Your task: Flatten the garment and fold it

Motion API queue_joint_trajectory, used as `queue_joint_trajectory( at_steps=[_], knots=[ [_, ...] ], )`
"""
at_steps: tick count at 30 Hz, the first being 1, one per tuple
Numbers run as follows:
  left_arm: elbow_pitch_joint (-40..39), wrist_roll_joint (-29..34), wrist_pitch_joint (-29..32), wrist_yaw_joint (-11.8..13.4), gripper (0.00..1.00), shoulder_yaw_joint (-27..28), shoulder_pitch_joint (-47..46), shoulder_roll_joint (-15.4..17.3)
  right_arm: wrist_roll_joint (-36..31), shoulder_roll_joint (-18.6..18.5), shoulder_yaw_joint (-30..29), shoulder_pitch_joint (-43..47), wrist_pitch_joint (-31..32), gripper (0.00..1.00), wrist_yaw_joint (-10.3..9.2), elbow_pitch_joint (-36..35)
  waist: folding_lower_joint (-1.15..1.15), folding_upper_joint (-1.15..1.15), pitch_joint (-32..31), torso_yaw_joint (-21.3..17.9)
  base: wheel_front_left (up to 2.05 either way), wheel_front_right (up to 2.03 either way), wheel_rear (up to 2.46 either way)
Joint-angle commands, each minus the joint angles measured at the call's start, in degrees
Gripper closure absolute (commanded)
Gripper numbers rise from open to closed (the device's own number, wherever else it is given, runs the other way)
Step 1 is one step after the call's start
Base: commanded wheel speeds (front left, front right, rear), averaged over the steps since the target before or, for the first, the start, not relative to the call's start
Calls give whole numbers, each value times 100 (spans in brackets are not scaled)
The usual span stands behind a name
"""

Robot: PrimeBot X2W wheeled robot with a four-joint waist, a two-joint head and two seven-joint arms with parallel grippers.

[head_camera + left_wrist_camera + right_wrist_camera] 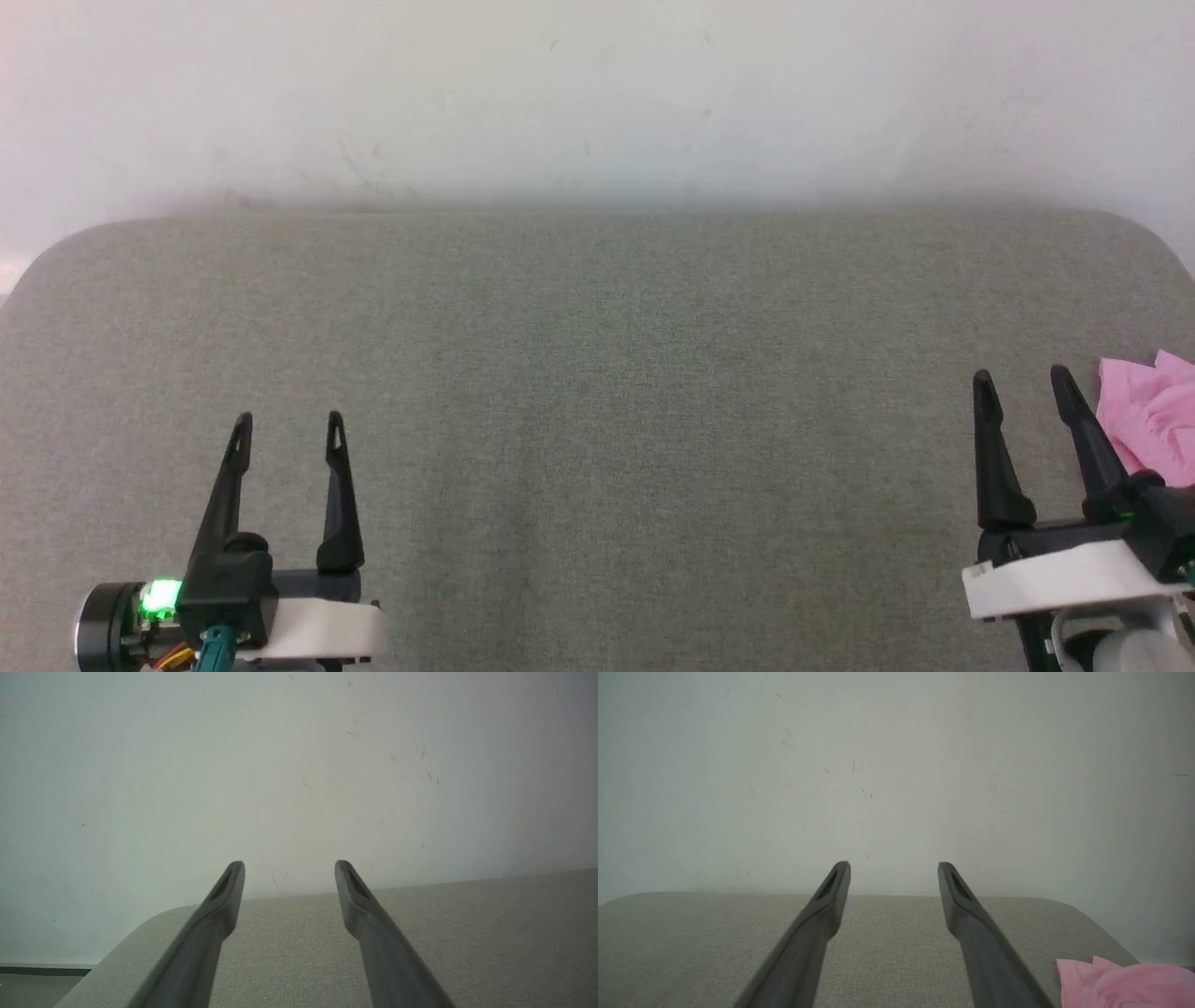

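Nearest, low at left over the grey pad (pixel 597 373): left gripper (pixel 288 420), fingers spread wide, nothing between them, well apart from the garment (pixel 1150 415). Low at right: right gripper (pixel 1020 375), likewise spread wide and empty, with the crumpled pink garment just beside its outer finger at the pad's right edge, partly out of view; touching or not, cannot tell. Farther off: pad running to its rounded far corners, then a pale wall (pixel 597 93) with faint scuffs

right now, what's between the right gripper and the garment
Just bare cushion between right gripper and garment, clearest in the right wrist view.
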Motion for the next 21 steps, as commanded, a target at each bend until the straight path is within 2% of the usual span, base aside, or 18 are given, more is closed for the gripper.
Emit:
queue_joint_trajectory(
  at_steps=[1, 3, 4, 21],
  knots=[
    [16, 39, -27, -46, 0, 1, 94, -34, -60, 43, -29, 132, -26, 0, -11, -88, 0, -1, -23, -23, 0, 0, 0],
    [22, 24, -27, -92, 0, 10, 112, -47, -90, 68, -27, 217, -26, 0, -11, -138, 0, -1, -54, -57, 0, 0, 0],
    [12, 0, 0, -78, 100, 11, 12, -29, -60, 56, -13, 183, 0, 100, 0, -113, 0, -1, -41, -42, 0, 0, 0],
    [77, 19, 160, -176, 100, 42, -42, -103, -139, 61, 37, 170, 158, 100, 0, -105, 1, -1, -51, -74, 0, 0, 0]
  ],
)
